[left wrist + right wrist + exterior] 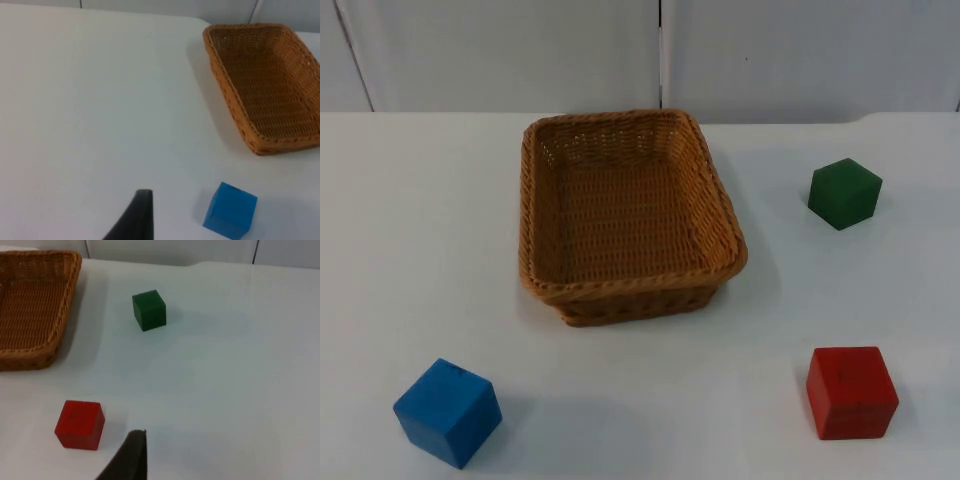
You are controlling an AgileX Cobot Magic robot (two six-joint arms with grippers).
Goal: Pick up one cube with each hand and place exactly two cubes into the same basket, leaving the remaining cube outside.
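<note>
Nothing done: basket [625, 215] empty, blue cube [448, 412], red cube [851, 392], green cube [844, 193] on the counter [420, 250]; both hands empty, open or closed untellable

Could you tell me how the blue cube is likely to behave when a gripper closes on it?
The blue cube looks rigid, with flat faces, so it should neither roll nor tip. Its matte paint suggests fair grip. It sits turned on the table, so the fingers may need aligning.

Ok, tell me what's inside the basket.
Nothing: the basket shows only its bare woven floor. The blue cube, red cube and green cube all sit outside on the table. No part of its floor is covered.
</note>
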